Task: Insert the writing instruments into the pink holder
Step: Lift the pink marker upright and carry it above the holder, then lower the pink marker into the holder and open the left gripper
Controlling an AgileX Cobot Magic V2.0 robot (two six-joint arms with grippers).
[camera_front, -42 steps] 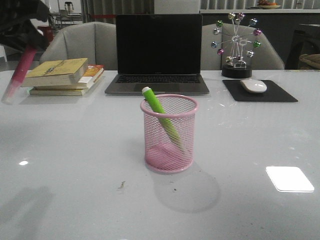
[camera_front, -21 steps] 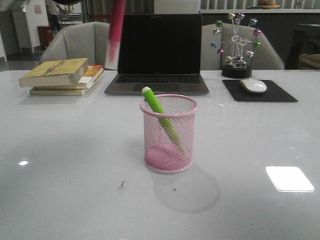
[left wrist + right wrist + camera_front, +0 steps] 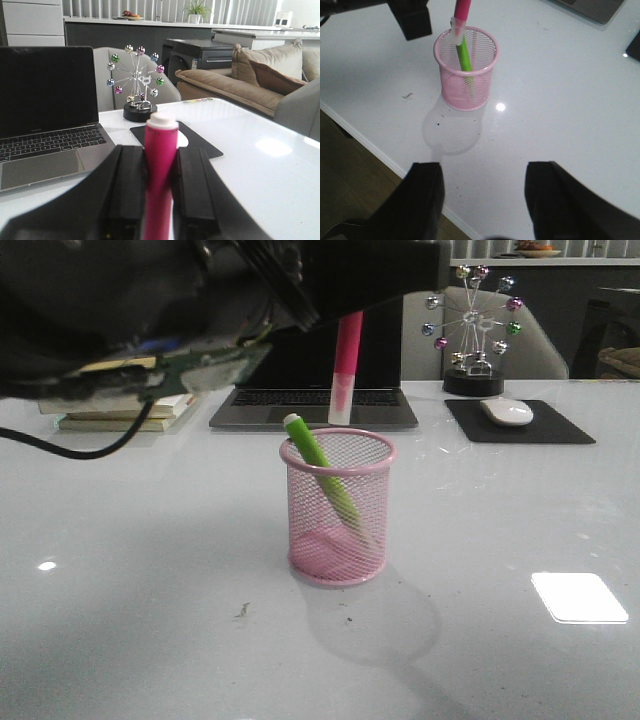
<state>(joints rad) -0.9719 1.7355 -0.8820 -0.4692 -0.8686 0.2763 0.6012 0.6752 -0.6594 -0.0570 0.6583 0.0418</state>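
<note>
1. The pink holder (image 3: 339,507) sits below our left gripper (image 3: 350,315), which hangs the magenta pen (image 3: 346,380) above its rim; the green pen (image 3: 322,479) leans inside.
2. Left wrist: our jaws clamp the magenta pen (image 3: 160,185). No readable writing.
3. Right wrist: our right gripper (image 3: 482,192) gapes empty. Releasing off-centre could clip the rim.

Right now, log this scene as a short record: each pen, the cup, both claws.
green pen: inside the pink holder, leaning, whitish end above the rim
pink pen: held upright above the holder, whitish end down, not yet inside
pink holder: upright on the white table
left claw: shut on the pink pen
right claw: open, empty, away from the holder
behind: laptop, books partly hidden by the arm
</note>
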